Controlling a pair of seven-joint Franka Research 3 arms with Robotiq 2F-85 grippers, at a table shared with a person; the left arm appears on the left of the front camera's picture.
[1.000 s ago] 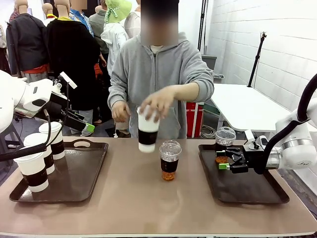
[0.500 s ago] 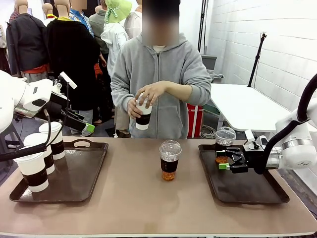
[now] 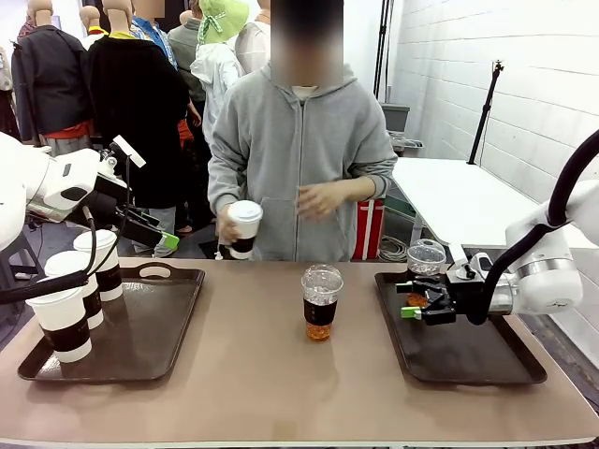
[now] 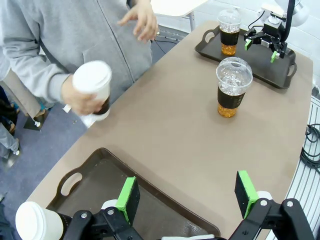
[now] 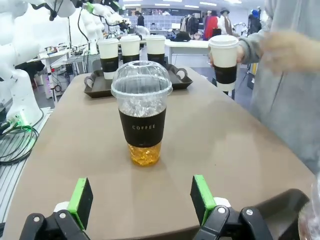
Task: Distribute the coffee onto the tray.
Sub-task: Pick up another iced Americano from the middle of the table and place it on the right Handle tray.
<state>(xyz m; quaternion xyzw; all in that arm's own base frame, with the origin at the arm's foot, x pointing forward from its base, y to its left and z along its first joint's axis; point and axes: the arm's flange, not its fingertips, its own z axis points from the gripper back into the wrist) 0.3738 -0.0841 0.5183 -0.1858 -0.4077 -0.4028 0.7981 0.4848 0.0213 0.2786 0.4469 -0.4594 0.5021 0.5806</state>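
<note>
Mid-counter (image 3: 243,374), the clear dome-lidded cup (image 3: 321,301) stands alone w/ my right tool (image 3: 410,301) open, empty, over the right tray (image 3: 524,369), aimed at it. Next, I reckon: reach in, straddle cup, close.

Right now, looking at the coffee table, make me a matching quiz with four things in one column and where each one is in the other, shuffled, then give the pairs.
Things:
1. Three white paper cups
2. Clear cup with the dark band
3. Second clear cup
4. White cup with a lid

Places:
A. In the person's hand, off the table
B. On the right tray, far end
C. On the left tray, left side
D. On the bare table, between the trays

Pairs: 1-C, 2-D, 3-B, 4-A
</note>
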